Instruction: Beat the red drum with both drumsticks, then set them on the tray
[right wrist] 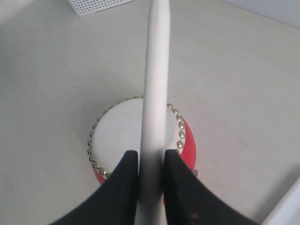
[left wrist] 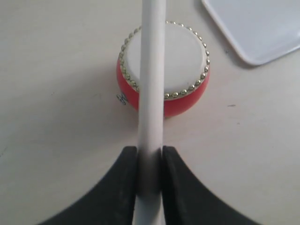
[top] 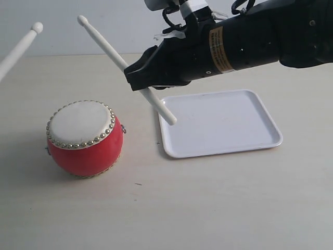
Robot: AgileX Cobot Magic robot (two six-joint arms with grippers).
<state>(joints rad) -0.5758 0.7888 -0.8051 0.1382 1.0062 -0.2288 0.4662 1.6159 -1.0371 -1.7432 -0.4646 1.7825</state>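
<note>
The red drum (top: 85, 138) with its studded off-white skin stands on the table at the left. My right gripper (top: 136, 73) is shut on a drumstick (top: 106, 46) held slanted above and to the right of the drum, tip raised. The other drumstick (top: 21, 48) pokes in from the left edge, raised above the drum; its gripper is outside the exterior view. In the left wrist view my left gripper (left wrist: 150, 157) is shut on that drumstick (left wrist: 153, 70) over the drum (left wrist: 180, 101). In the right wrist view the gripper (right wrist: 151, 159) clamps its drumstick (right wrist: 155, 70) above the drum (right wrist: 117, 129). The white tray (top: 221, 123) lies to the right.
The right arm's black body (top: 250, 39) hangs over the tray's far side. A corner of the tray (left wrist: 258, 28) shows in the left wrist view. A white perforated object (right wrist: 96, 5) lies far off on the table in the right wrist view.
</note>
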